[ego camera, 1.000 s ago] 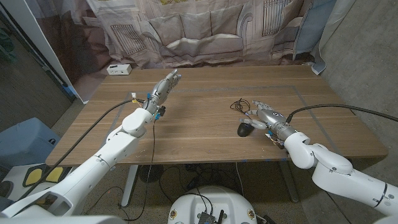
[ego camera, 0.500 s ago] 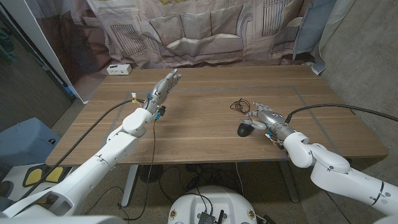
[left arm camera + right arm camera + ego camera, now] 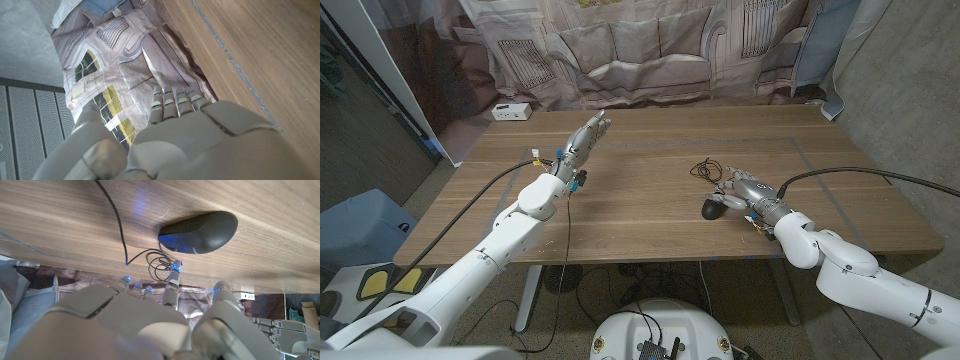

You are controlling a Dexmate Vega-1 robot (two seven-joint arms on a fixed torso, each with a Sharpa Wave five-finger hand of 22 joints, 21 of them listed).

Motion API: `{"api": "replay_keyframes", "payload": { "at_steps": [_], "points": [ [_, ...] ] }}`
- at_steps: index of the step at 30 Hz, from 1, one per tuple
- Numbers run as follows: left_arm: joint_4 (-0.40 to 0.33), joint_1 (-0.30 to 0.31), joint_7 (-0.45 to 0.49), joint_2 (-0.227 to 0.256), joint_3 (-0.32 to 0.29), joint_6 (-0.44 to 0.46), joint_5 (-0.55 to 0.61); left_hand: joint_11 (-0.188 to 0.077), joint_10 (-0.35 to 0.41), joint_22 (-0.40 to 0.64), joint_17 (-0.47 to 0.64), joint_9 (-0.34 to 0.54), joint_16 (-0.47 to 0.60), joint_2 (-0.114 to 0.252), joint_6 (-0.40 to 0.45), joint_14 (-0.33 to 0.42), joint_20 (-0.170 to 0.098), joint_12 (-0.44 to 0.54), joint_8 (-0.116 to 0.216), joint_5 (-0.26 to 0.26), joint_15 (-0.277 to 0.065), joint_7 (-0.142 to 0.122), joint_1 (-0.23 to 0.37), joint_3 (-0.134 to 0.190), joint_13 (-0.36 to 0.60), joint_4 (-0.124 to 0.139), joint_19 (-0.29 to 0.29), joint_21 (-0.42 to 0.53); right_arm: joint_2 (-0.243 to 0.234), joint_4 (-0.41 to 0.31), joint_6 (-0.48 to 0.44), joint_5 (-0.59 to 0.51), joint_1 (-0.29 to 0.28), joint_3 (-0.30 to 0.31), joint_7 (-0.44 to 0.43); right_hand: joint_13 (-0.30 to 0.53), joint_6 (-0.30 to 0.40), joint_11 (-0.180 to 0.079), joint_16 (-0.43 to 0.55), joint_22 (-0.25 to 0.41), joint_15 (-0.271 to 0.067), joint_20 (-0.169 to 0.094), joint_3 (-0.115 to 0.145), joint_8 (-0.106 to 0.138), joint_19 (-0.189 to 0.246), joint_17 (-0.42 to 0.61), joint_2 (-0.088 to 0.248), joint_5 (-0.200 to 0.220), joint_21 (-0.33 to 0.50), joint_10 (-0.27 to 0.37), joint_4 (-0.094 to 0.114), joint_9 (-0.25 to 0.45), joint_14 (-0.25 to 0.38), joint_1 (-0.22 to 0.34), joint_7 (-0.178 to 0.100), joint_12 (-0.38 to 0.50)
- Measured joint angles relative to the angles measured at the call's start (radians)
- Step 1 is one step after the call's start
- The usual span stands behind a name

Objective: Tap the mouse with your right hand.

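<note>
A black wired mouse [image 3: 715, 207] lies on the wooden table [image 3: 650, 200] right of centre, with its cable coiled [image 3: 705, 169] behind it. The right wrist view shows the mouse [image 3: 199, 231] close up, lit blue at its edge. My right hand [image 3: 748, 190] hovers just right of the mouse with its fingers spread, holding nothing; whether a fingertip touches the mouse I cannot tell. Over the table's left half my left hand [image 3: 586, 138] is raised with straight fingers, holding nothing. The left wrist view shows the palm side of my left hand [image 3: 190, 135] and its straight fingers.
A small white box [image 3: 510, 111] sits at the far left corner of the table. A printed cloth backdrop [image 3: 650, 50] hangs behind the table. A black cable [image 3: 840, 172] runs from my right wrist across the table's right side.
My right hand has crept slightly left, closer to the mouse. The left arm and the mouse have not moved.
</note>
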Motion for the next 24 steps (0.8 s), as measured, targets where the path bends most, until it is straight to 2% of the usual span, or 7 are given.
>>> {"api": "replay_keyframes", "payload": {
  "at_steps": [6,24],
  "points": [
    [0.000,0.000,0.001,0.000,0.001,0.000,0.001,0.000,0.000,0.000,0.000,0.000,0.000,0.005,0.002,0.000,0.000,0.000,0.000,0.000,0.000,0.002,0.005,0.000,0.000,0.000,0.000,0.000,0.002,0.011,-0.001,0.000,0.009,-0.009,0.003,0.000,0.035,-0.004,0.008,0.000,0.000,0.001,0.000,0.008,-0.001,0.000,0.000,0.000,0.000,-0.004,0.000,0.000,0.000,0.000,0.000,0.005],
    [-0.009,0.003,0.008,0.001,0.002,0.007,0.004,0.000,0.000,0.000,0.000,0.000,0.000,0.005,0.007,0.000,0.000,0.000,0.000,0.000,0.000,0.004,0.005,0.000,0.000,0.000,0.000,0.000,0.004,0.027,0.001,0.000,0.027,-0.026,0.017,0.000,0.042,-0.005,0.008,0.000,0.000,0.004,0.004,0.008,-0.004,0.000,0.000,0.000,0.008,-0.005,-0.004,-0.002,0.000,0.000,0.008,0.005]
  ]
}}
